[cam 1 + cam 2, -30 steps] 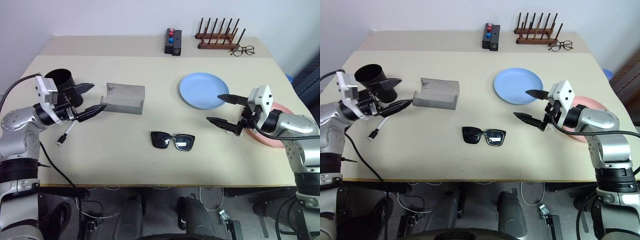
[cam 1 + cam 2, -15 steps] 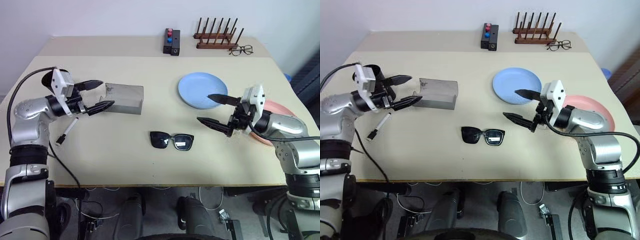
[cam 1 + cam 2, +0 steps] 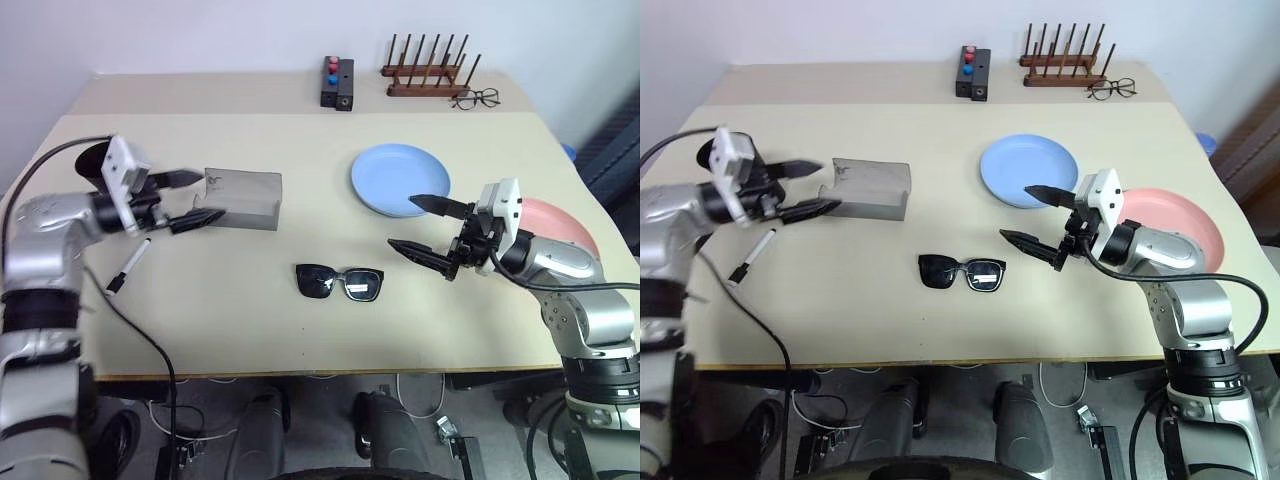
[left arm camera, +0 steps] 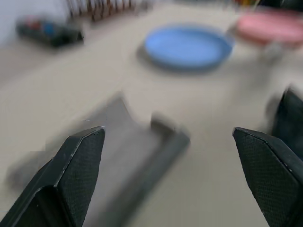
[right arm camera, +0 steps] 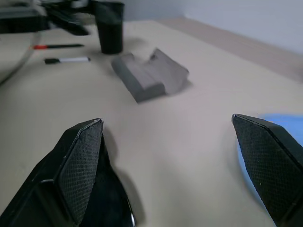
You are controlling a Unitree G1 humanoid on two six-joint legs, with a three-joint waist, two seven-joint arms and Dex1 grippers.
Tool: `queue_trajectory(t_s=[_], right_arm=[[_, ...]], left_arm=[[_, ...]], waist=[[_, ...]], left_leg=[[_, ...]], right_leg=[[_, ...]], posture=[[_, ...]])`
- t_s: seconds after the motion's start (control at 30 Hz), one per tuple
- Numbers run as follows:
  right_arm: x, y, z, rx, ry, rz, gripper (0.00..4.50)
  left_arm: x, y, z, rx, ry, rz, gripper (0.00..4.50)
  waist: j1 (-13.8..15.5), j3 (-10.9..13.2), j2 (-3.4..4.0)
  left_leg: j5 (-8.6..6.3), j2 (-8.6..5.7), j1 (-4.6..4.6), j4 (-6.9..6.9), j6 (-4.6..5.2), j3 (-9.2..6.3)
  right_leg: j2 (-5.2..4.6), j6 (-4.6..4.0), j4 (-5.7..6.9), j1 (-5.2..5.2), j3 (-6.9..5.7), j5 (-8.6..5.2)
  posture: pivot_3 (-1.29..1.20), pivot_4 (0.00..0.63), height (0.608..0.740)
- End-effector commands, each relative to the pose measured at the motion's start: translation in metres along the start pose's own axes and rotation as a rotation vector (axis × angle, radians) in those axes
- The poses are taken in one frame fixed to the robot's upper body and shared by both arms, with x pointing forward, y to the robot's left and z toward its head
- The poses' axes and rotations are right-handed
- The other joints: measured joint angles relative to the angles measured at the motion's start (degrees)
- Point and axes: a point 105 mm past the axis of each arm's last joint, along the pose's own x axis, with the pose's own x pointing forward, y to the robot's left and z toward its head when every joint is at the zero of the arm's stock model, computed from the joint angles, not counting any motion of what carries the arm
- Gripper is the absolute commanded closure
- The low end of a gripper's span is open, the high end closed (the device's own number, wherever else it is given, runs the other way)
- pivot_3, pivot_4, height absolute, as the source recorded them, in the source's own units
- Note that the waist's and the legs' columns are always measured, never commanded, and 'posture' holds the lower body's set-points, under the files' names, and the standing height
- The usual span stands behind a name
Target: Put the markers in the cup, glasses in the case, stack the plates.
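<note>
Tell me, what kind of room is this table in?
Probably a lab or office set up for robot practice. A plain beige table stands against a bare white wall, laid out with test things: plates, sunglasses, a wooden rack. Cables hang underneath.

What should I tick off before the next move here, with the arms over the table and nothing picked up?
1. Left gripper open and empty: ok.
2. Right gripper open and empty: ok.
3. Sunglasses flat on the table, unobstructed, lower and to the left of the right gripper: ok.
4. Case open to take the sunglasses: ok, flap up, left gripper beside it.
5. Marker reachable: ok, lying free below the left gripper; a second pen with a red end lies by the cup.
6. Plates stacked: not ok, blue plate and pink plate lie apart.
</note>
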Motion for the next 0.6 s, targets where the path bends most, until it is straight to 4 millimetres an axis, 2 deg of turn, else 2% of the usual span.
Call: queue_trajectory(t_s=[0.03, 0.17, 0.23, 0.43, 0.53, 0.6], right_arm=[[-0.003, -0.004, 0.028, -0.057, -0.053, 0.041, 0.05], [-0.007, 0.001, 0.027, -0.067, -0.032, 0.100, 0.05], [-0.002, 0.000, 0.027, -0.051, -0.037, 0.102, 0.05], [0.010, 0.005, 0.030, -0.033, -0.074, 0.149, 0.05], [0.007, 0.012, 0.040, 0.020, -0.154, 0.186, 0.05], [0.006, 0.017, 0.044, -0.002, -0.180, 0.200, 0.05]], left_arm=[[-0.035, 0.005, 0.017, -0.053, 0.041, 0.152, 0.00], [-0.064, 0.004, 0.013, -0.223, 0.086, 0.252, 0.00], [-0.091, 0.019, 0.006, -0.231, 0.135, 0.431, 0.00], [-0.130, 0.027, -0.011, -0.264, 0.257, 0.674, 0.00], [-0.162, 0.040, -0.034, -0.307, 0.351, 0.827, 0.00], [-0.170, 0.044, -0.041, -0.331, 0.368, 0.854, 0.00]], waist=[[0.05, 0.01, -0.01], [0.42, 0.00, -0.03], [0.28, 0.01, -0.01], [0.11, 0.01, -0.02], [0.26, 0.00, -0.03], [0.31, 0.01, -0.02]], left_leg=[[0.00, 0.04, 0.00, 0.01, -0.01, 0.00], [0.00, 0.21, 0.00, 0.02, -0.04, 0.06], [-0.01, 0.24, 0.00, 0.00, -0.05, 0.15], [-0.01, 0.25, -0.02, -0.06, -0.05, 0.25], [-0.02, 0.27, -0.03, -0.12, -0.06, 0.26], [-0.01, 0.27, -0.06, -0.14, -0.06, 0.31]], right_leg=[[0.02, -0.12, 0.02, 0.01, 0.00, -0.06], [0.07, -0.24, -0.04, 0.01, -0.04, -0.18], [0.05, -0.26, -0.14, 0.02, -0.03, -0.22], [0.04, -0.36, -0.14, -0.08, -0.02, -0.15], [0.06, -0.38, -0.14, -0.14, -0.02, -0.14], [0.06, -0.38, -0.14, -0.21, -0.01, -0.14]], posture=[[0.00, 0.150, 0.740], [0.00, 0.150, 0.740], [0.00, 0.150, 0.740], [0.00, 0.150, 0.740], [0.00, 0.150, 0.740], [0.00, 0.150, 0.740]])
